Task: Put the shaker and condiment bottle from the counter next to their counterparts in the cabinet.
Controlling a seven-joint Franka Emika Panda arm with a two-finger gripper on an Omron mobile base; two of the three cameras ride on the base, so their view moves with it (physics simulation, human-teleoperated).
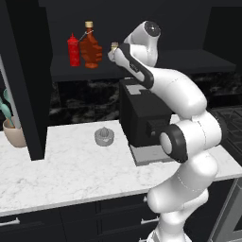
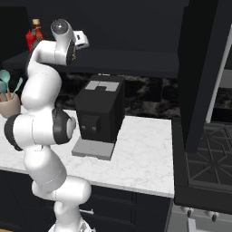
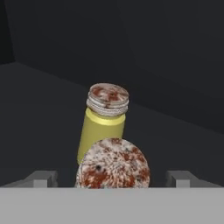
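The gripper (image 3: 113,177) is up at the cabinet shelf (image 1: 156,64), and its two fingers stand wide apart, one on each side of a shaker (image 3: 113,168) whose speckled cap fills the near part of the hand view. The fingers do not seem to press on it, so I judge it is just set down and released. Directly behind it stands a second shaker (image 3: 103,127), yellow with the same cap; the two are very near, perhaps touching, I cannot tell. Which of them came from the counter (image 1: 71,170) I cannot say for sure, but the near one between the fingers is the likely one. The condiment bottle (image 1: 90,47) already stands on the shelf just beside the red squeeze bottle (image 1: 73,50), so both pairs look joined and the task seems almost finished. To do this step well, the hand should leave straight back along its own line, with the fingers kept wide, and not swing sideways, because a finger that brushes the near shaker could tip it against the one behind. The shelf is shallow and dark, and its front edge is close under the wrist. Below it the coffee machine (image 1: 142,116) stands right under the arm, so the elbow must not drop early. To the left the two bottles are well apart from the hand, and there is free room.
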